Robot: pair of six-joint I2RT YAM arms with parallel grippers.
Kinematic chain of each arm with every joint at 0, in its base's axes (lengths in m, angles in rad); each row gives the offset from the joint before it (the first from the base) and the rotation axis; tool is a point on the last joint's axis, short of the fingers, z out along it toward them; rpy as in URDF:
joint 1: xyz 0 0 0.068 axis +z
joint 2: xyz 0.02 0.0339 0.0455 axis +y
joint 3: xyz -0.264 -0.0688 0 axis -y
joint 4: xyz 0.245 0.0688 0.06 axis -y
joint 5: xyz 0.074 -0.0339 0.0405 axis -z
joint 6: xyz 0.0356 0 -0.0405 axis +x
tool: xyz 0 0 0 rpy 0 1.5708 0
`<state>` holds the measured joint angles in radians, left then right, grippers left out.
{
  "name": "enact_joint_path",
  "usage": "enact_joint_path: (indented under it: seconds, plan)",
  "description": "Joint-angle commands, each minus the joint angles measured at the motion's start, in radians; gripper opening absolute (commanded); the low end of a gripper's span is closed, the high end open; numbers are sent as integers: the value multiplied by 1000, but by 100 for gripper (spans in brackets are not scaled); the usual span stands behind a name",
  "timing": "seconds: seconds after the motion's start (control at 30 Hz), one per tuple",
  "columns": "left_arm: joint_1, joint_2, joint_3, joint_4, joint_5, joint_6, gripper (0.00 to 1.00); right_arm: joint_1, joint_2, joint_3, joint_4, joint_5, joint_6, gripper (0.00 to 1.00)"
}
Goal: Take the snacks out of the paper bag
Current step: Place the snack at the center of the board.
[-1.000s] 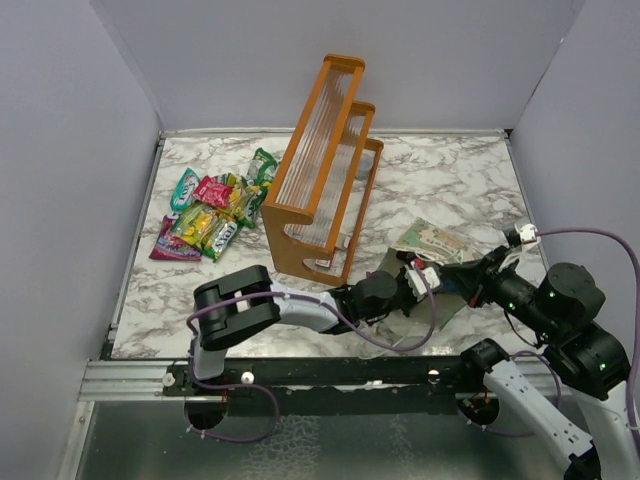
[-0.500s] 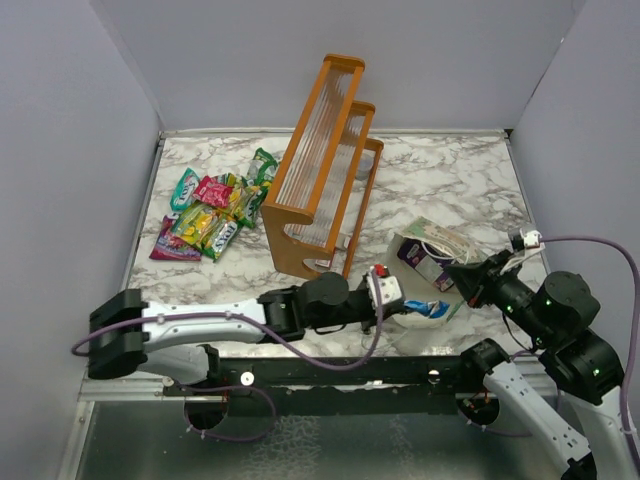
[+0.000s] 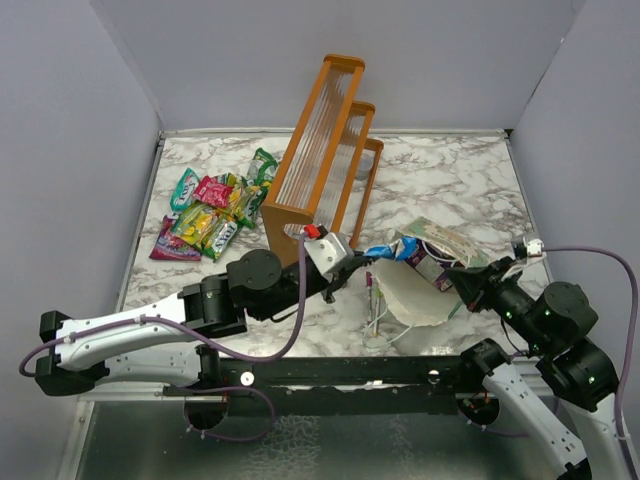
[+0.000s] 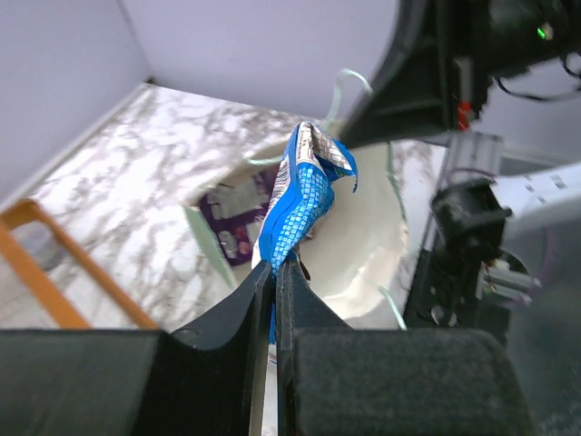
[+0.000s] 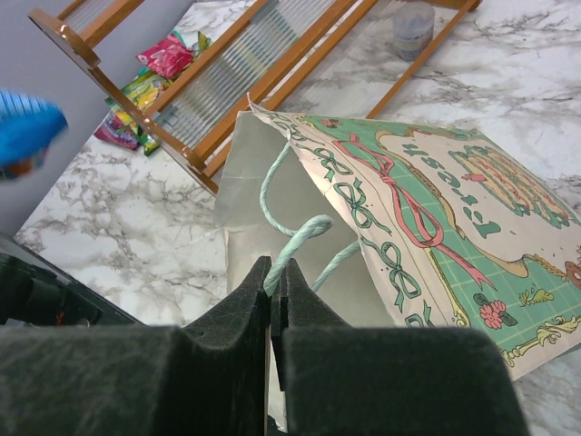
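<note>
— At far left of the counter [image 3: 450,180], first entry?
— Snacks, loose pile [image 3: 205,215]: foil packets in green, red, yellow and magenta. They lie together near the left wall, well apart from the bag.
— Next along?
— Left fingers [image 4: 269,295], pressed together on the lower end of a blue packet [image 4: 300,204]. The packet is held in the air between rack and bag mouth, touching neither.
— Handling?
— Light, thin, crinkly foil; it flops and twists above the pinch. Slippery, I judge. Take it by a crimped end or corner, as it is held now, not by the puffed middle.
— Behind it?
— Orange slatted rack [image 3: 320,160], standing. Not part of the job.
— Then?
— Two thin pens [image 3: 374,305], purple and green, on the counter just beside the bag's mouth. Leave them.
— And the bag?
— Paper bag [image 3: 440,240]: mint-green, lying on its side with the printed face up. The cream mouth gapes toward the left arm. One purple packet [image 4: 227,227] shows inside; whether more lie deeper I cannot tell.
— Handling?
— Soft paper, easily creased, probably light enough to slide when something is pulled from it. Hold it by handle or rim.
— Far right?
— Right fingers [image 5: 268,291], clamped on the pale cord handle [image 5: 295,236], holding the mouth up and open.
— Status?
— Nearly emptied, I judge. The blue packet wants setting with the pile, then the purple one fetched.
</note>
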<state>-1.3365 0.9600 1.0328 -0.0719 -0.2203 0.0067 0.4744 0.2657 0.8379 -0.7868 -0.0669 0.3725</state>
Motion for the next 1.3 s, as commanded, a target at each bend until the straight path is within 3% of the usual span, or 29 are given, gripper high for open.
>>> enact_joint_path:
  seconds: [0.0,0.13,0.27,0.37,0.53,0.67,0.87,1.27]
  plan:
    - [0,22,56,13,-345,79,0,4,-46,-21,49,24,17,2]
    - [28,80,102,228,-618,329,0,4,-63,-28,49,26,20,2]
    - [190,118,76,584,-629,569,0,4,-90,-36,50,39,28,2]
    - [349,134,54,763,-594,613,0,4,-113,-40,50,48,34,2]
    - [685,135,35,617,-599,284,0,4,-137,-44,54,53,37,2]
    - [892,177,6,417,-463,56,0,4,-119,-42,51,50,37,2]
    - [1024,302,-65,391,-398,8,0,4,-102,-43,47,55,39,2]
    - [1104,594,55,180,-182,-172,0,4,-106,-44,51,45,38,2]
